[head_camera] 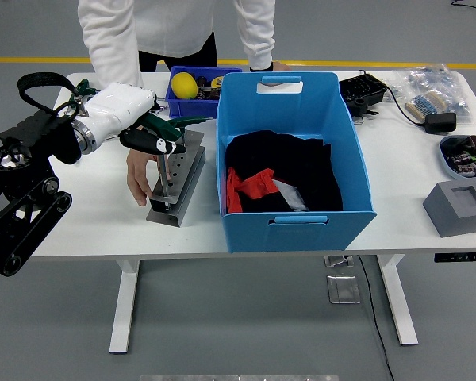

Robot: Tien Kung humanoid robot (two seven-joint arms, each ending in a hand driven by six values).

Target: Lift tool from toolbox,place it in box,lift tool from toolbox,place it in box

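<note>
My left hand [152, 135], in a white cover, is shut on a green-handled tool [179, 123] over the grey metal tool rack [186, 176]. The tool's thin shaft [165, 171] hangs down toward the rack; I cannot tell whether its tip is still in a hole. A person's hand [138, 176] holds the rack's left side. The big blue box [301, 230] stands just right of the rack, with black cloth [289, 171] and a red piece [250, 186] inside. The right arm is out of view.
A small blue bin [177, 101] with a yellow object [186, 84] sits behind the rack. To the right of the box are a black device [362, 92], a bag of parts [428, 91], a bowl [465, 152] and a grey foam block [460, 208].
</note>
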